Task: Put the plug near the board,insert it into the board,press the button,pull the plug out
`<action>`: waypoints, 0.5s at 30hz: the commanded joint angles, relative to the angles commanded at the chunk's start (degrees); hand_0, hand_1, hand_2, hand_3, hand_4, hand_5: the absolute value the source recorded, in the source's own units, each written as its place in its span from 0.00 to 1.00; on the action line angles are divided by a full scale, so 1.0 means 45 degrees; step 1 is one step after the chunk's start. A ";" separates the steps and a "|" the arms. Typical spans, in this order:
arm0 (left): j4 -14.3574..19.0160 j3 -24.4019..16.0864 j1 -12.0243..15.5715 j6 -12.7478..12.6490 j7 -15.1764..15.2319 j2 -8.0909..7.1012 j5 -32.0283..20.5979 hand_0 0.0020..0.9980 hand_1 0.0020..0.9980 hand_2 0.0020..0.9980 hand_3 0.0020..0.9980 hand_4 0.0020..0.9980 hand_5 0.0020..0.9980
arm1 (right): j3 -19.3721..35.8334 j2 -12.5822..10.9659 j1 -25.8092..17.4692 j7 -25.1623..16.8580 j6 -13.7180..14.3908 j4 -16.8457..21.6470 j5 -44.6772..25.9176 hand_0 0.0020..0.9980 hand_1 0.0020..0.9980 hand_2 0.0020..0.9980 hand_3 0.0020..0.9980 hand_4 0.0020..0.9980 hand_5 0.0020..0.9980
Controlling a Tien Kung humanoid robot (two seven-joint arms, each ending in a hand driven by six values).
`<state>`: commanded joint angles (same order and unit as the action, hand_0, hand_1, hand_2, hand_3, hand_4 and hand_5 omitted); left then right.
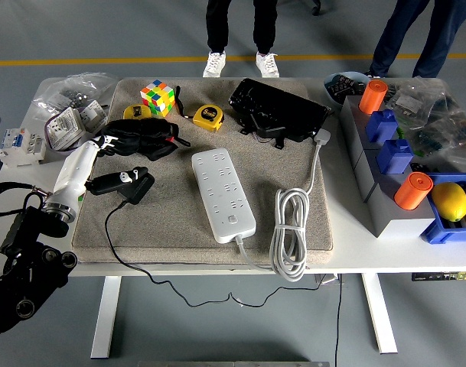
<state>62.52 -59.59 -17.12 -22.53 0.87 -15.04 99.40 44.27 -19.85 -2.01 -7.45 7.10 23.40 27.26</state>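
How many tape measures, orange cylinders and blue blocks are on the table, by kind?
Yellow tape measures: 2
Orange cylinders: 2
Blue blocks: 2
Total: 6

So the white counter [217,264] is mostly covered by a beige fabric mat [171,222] in the middle. Off the mat on the left there's a clear plastic bag of white parts [68,115] and a white circuit breaker [18,145]. On the right side sit grey blocks [386,202] and a blue plastic bin [447,229], right at the edge.
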 joint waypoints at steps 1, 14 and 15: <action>-0.0018 0.0089 -0.0033 0.0022 -0.0056 0.0007 0.0012 0.69 0.69 0.70 0.73 1.00 0.61 | 0.0050 0.0015 -0.0006 -0.0003 0.0001 0.0000 0.0005 0.61 0.63 0.58 0.55 0.76 0.28; -0.0804 0.0630 -0.0363 -0.0230 -0.0527 0.0315 0.0513 0.68 0.70 0.71 0.73 1.00 0.62 | 0.0337 0.0157 0.0023 -0.0034 -0.0001 0.0014 0.0006 0.61 0.63 0.58 0.55 0.76 0.28; -0.0859 0.0626 -0.0371 -0.0276 -0.0583 0.0343 0.0587 0.68 0.70 0.71 0.73 1.00 0.59 | 0.0355 0.0162 0.0021 -0.0037 0.0002 0.0013 0.0009 0.61 0.63 0.57 0.55 0.76 0.28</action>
<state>58.65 -56.77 -18.78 -23.77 -1.76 -13.50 102.04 45.87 -19.13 -1.91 -7.62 7.11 23.46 27.30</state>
